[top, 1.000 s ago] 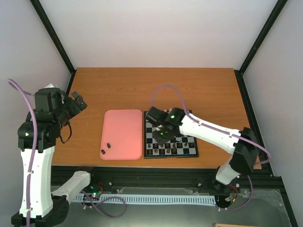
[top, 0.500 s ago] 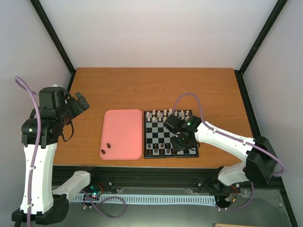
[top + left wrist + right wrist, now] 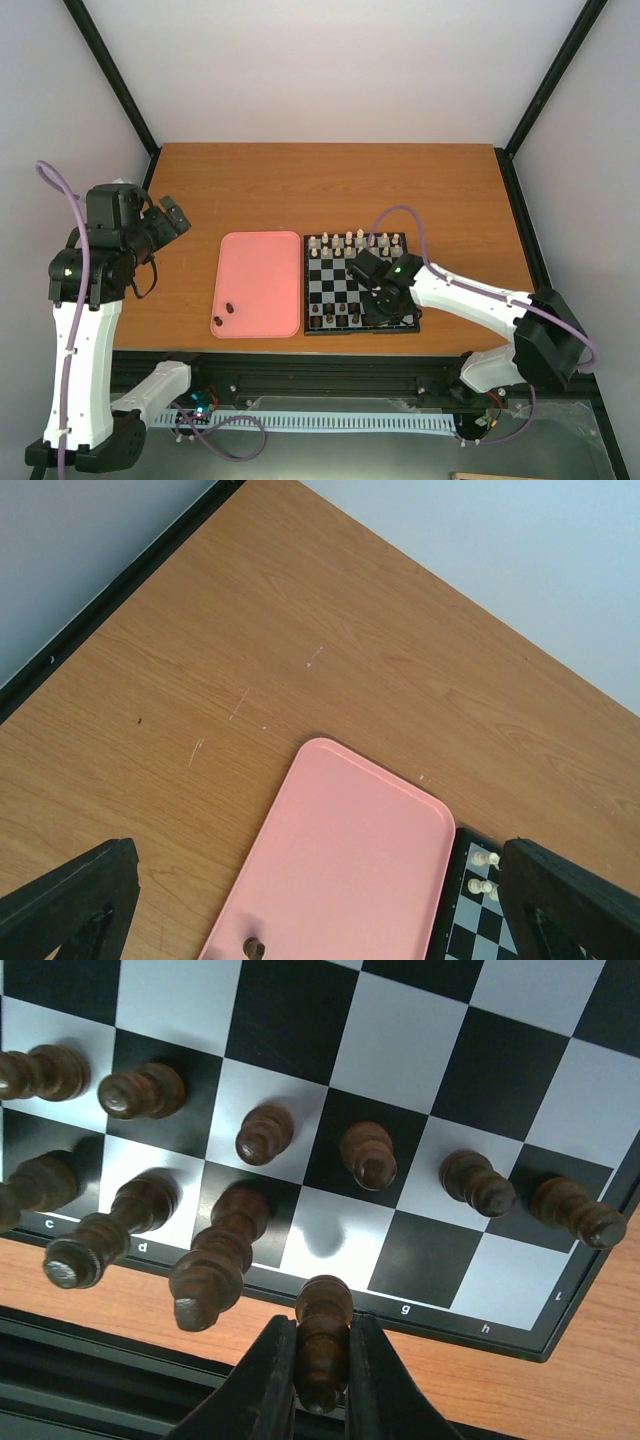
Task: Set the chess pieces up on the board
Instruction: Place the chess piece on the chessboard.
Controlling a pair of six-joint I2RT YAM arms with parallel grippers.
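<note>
Now the right gripper [image 3: 384,300] is pinching a dark brown chess piece [image 3: 322,1352] just above the near rim of the board [image 3: 440,1322], having moved over from the board's left-middle part. The pale near-rank square [image 3: 330,1230] beneath is waiting vacant, so placement looks imminent. Two dark pieces [image 3: 224,314] are lying on the pink tray [image 3: 262,280]; the left gripper [image 3: 170,214] is idling spread, far left.

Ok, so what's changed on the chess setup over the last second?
The right gripper moved from the board's left-middle part to its near right side. It holds a dark piece just above the near row. The left gripper barely shifted and is open. The tray and the two dark pieces on it stayed put.
</note>
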